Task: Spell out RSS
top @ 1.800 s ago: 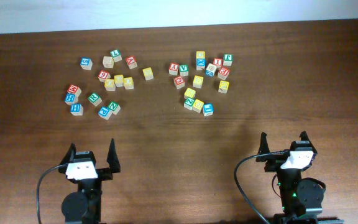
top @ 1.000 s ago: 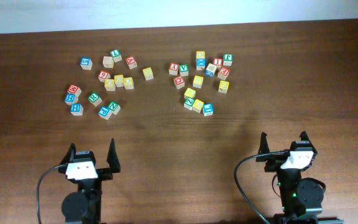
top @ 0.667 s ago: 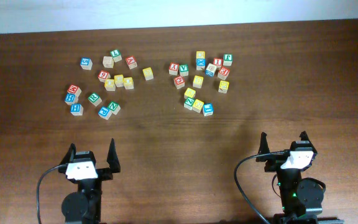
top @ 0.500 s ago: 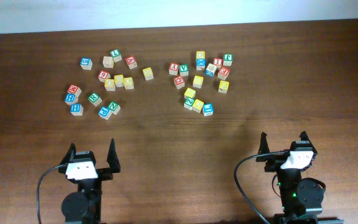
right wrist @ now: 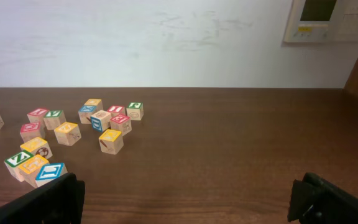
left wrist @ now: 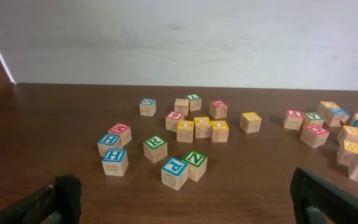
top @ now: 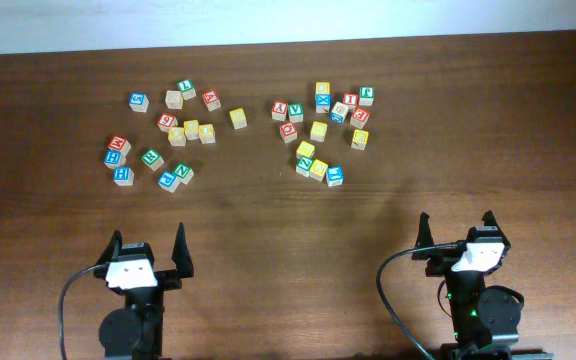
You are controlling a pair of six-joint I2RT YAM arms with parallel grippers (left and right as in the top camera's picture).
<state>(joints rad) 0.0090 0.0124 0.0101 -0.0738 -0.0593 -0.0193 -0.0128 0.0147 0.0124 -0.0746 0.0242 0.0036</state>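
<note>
Dark wooden counter (top: pixel 288 250), white wall behind. R cube (top: pixel 151 157) loose in left scatter, untouched; yellow cubes (top: pixel 191 129) spread through both scatters, letters unreadable. Left gripper (top: pixel 148 236) and right gripper (top: pixel 456 218) parked at near edge, wide open, empty. Likely start pose, nothing spelled yet.

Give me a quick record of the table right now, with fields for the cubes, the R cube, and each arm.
table: dark wood
left cluster: loose letter cubes, far side
right cluster: same, far side
R cube: green, in left cluster, untouched
left arm: jaws open, empty, near side
right arm: jaws open, empty, near side
spelling: not begun
</note>
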